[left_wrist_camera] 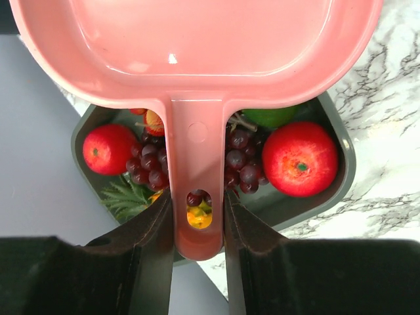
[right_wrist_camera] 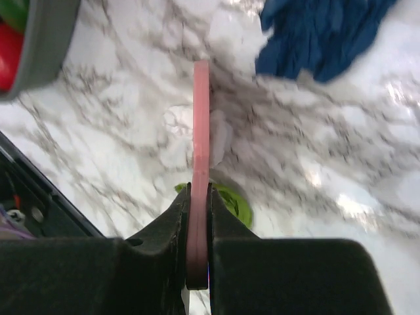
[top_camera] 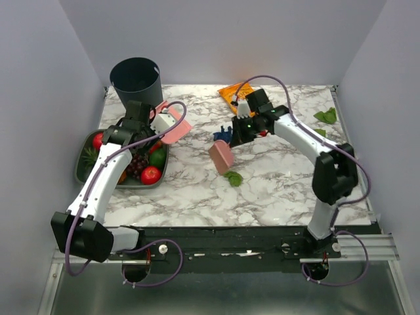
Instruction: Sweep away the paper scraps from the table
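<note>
My left gripper (top_camera: 156,129) is shut on the handle (left_wrist_camera: 197,197) of the pink dustpan (top_camera: 176,130), held over the fruit tray's far corner; its pan (left_wrist_camera: 197,46) looks empty. My right gripper (top_camera: 235,136) is shut on a flat pink sweeper (top_camera: 222,156), seen edge-on in the right wrist view (right_wrist_camera: 200,131), its blade low over the marble table (top_camera: 275,184). A blue paper scrap (top_camera: 223,134) (right_wrist_camera: 321,33) lies just beyond the sweeper. A green scrap (top_camera: 233,177) (right_wrist_camera: 236,203) lies near the blade. More green scraps (top_camera: 326,116) lie far right. A red bit (top_camera: 263,133) shows beside the right wrist.
A dark grey fruit tray (top_camera: 84,167) with toy apples and grapes (left_wrist_camera: 300,157) sits at the left. A black bin (top_camera: 136,80) stands at the back left. An orange snack bag (top_camera: 231,92) lies at the back centre. Grey walls enclose three sides.
</note>
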{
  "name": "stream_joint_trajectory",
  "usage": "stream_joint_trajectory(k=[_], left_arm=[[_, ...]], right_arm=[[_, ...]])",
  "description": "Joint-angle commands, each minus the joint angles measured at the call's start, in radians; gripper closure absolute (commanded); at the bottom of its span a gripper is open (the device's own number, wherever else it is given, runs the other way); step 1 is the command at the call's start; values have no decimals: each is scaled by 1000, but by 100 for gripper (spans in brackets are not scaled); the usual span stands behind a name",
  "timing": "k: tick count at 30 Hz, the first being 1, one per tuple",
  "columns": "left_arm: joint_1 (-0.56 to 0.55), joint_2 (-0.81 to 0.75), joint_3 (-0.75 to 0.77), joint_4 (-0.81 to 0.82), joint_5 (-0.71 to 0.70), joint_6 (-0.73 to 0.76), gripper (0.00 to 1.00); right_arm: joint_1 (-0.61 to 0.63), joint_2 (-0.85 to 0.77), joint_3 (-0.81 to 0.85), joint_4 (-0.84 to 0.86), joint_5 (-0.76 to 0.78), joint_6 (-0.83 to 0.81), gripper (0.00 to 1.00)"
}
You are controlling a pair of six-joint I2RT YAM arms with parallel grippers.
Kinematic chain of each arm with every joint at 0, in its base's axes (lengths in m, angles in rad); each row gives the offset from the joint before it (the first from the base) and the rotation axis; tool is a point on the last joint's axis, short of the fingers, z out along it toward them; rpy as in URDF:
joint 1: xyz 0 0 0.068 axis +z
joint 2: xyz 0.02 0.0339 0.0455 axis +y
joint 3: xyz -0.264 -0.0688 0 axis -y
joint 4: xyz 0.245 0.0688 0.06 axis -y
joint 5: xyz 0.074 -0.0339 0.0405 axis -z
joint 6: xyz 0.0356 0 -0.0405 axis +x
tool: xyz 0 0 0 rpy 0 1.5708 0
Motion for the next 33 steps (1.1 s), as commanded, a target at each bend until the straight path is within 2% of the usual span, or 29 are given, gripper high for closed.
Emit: stream_joint_trajectory(k=[1, 4, 7, 9, 11, 15, 19, 26, 33], left_arm=[[-30, 41, 28, 24, 65, -11, 100], [-48, 80, 51, 10, 80, 2, 100], [-60, 129, 70, -27, 92, 33, 100], [-67, 153, 71, -44, 92, 56, 100], [-71, 159, 58, -70, 135, 93, 100], [-125, 154, -15, -149, 194, 269, 100], [-189, 189, -41, -199, 185, 314, 100], [-267, 275, -49, -137, 162, 195, 100], [-317, 301, -100, -98, 132, 115, 100]], right_arm=[[-23, -189, -191, -71, 94, -216, 99], [-49, -309, -256, -85, 81, -258, 99], [-84, -397, -258, -80, 59, -262, 99], [-98, -420, -233, -64, 97, -276, 99], [-104, -424, -201, -42, 162, -332, 99], [-109, -375, -144, -10, 300, -480, 99], [-114, -323, -114, 22, 403, -568, 99], [-120, -270, -126, 85, 553, -637, 99], [-120, -228, -92, 76, 547, -621, 99]])
